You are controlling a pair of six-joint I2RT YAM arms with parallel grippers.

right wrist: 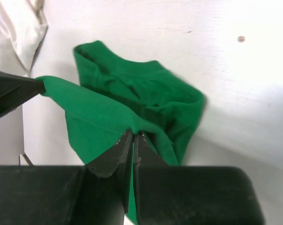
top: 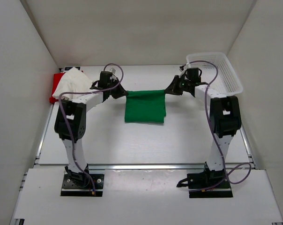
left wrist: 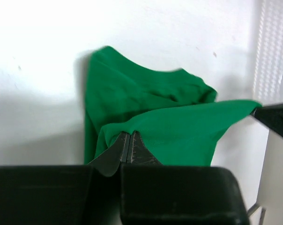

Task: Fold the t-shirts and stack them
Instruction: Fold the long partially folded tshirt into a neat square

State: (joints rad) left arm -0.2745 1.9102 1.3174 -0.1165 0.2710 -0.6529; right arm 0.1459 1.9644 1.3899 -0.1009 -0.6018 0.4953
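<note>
The green t-shirt (top: 145, 107) hangs stretched between both grippers over the middle of the table, its lower part folded on the surface. My left gripper (top: 126, 93) is shut on its left top corner, and the wrist view shows the cloth (left wrist: 179, 126) pinched at the tips (left wrist: 128, 133). My right gripper (top: 167, 92) is shut on the right top corner, with the green cloth (right wrist: 108, 112) pinched at its tips (right wrist: 133, 133). A white t-shirt (top: 74, 83) lies crumpled on a red t-shirt (top: 55, 86) at the far left.
A white plastic mesh basket (top: 215, 70) stands at the back right, just behind my right arm. White walls close in the table on the left, the right and the back.
</note>
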